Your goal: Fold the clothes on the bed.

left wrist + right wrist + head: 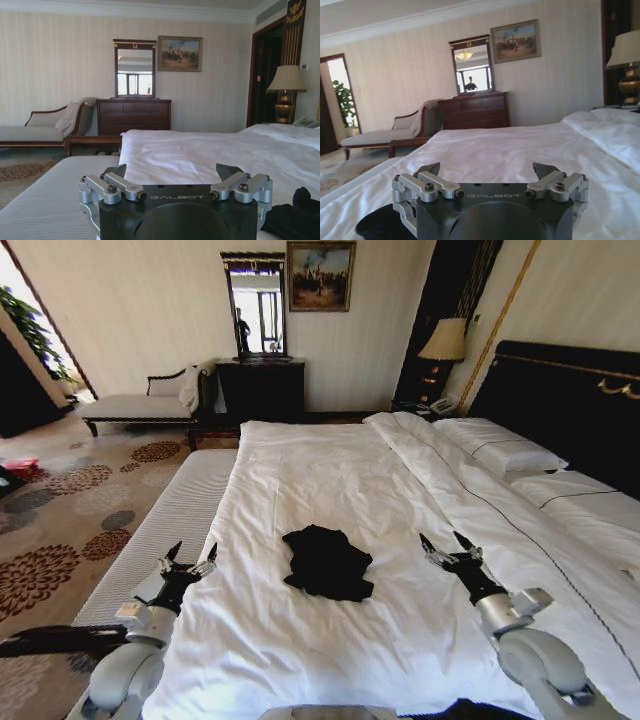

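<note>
From the head camera I have my left arm low at the near left edge of the bed (300, 640), reaching forward with the left gripper (190, 562) raised over the duvet's (330, 480) edge, just where the white cover meets the striped bench (170, 520) alongside. Its fingers are spread wide with nothing between them, and the left wrist camera confirms this: both finger linkages splayed apart over the white bedding (200, 155).

Between the two arms lies the black T-shirt (327, 562), crumpled in a small heap on the duvet, roughly midway across the near part of the bed. It sits to the right of the left gripper and apart from it; in the left wrist view I see a bit of the dark fabric (295, 220) off to one side of the fingers.

My right arm comes in from the near right, elbow bent, the right gripper (450, 548) pointing up the bed, fingers also spread and holding nothing. The shirt lies to its left, near but not touching. The right wrist camera shows the black cloth (380, 225) beside the gripper body.
</note>
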